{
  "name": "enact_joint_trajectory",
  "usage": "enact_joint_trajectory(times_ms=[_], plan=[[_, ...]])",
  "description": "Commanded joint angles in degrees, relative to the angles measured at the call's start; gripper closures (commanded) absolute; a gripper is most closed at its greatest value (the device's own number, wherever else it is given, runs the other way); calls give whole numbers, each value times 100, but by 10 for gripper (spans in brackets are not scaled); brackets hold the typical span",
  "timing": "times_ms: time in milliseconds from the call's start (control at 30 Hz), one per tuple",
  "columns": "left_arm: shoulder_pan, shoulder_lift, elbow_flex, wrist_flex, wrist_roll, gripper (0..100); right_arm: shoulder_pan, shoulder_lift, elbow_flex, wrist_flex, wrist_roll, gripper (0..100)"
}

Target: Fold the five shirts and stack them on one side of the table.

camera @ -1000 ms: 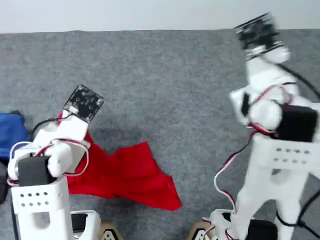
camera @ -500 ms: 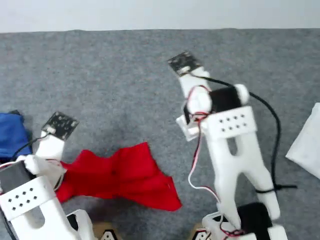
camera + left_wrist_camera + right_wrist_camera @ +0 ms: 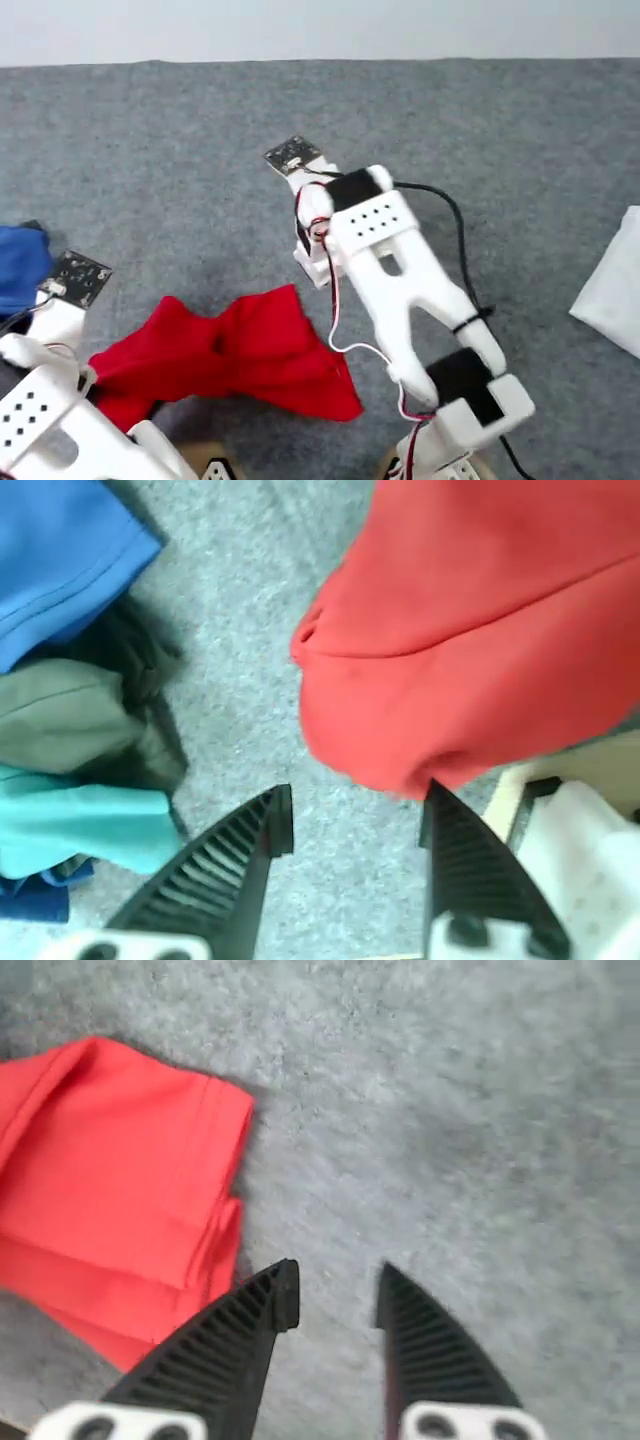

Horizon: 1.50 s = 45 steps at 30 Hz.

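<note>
While both sets of jaws gape w/ nothing between them, red shirt (image 3: pixel 240 350) lies crumpled on grey table (image 3: pixel 200 120), its edge just ahead of left gripper (image 3: pixel 355 815), its corner beside right gripper (image 3: pixel 335 1295). Blue shirt (image 3: pixel 60 550), olive shirt (image 3: pixel 70 715) & teal shirt (image 3: pixel 80 825) heaped near left gripper; white shirt (image 3: pixel 612 290) at table's right edge.

This looks like a robotics lab or test bench. A counter (image 3: pixel 200 130) covered in grey felt-like cloth stands against a bare white wall (image 3: pixel 300 30). On it are two white plastic arms, the left arm (image 3: pixel 45 425) and the right arm (image 3: pixel 400 270), with loose cables (image 3: pixel 452 222) and a bare circuit board (image 3: pixel 293 155) at the wrist.
</note>
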<state>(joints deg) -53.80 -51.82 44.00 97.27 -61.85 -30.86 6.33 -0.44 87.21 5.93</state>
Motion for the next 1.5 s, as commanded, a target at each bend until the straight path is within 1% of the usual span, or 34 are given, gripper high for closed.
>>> enact_joint_trajectory(times_ms=[0,167,233,367,533,733,833,1400,1467], plan=[[-290,-79,22,-466,-79,786,-277,171,-53,-259,-316,805],[-615,-44,31,-1275,413,786,-593,664,-211,-549,-396,802],[-633,-44,31,-1424,589,788,-725,945,-519,-514,-466,802],[-633,-44,31,-1644,976,788,-927,1622,-1407,-233,-853,802],[-607,-44,84,-1644,1020,789,-1138,2598,-2558,198,-888,802],[-642,-79,330,-1916,1020,789,-1411,3459,-3613,699,-897,804],[-642,-79,312,-1916,1020,789,-1446,3741,-3789,840,-897,804],[-607,-79,303,-1925,1020,790,-1376,4681,-3815,778,-888,805],[-607,-79,295,-1925,1020,790,-1367,4743,-3815,796,-862,820]])
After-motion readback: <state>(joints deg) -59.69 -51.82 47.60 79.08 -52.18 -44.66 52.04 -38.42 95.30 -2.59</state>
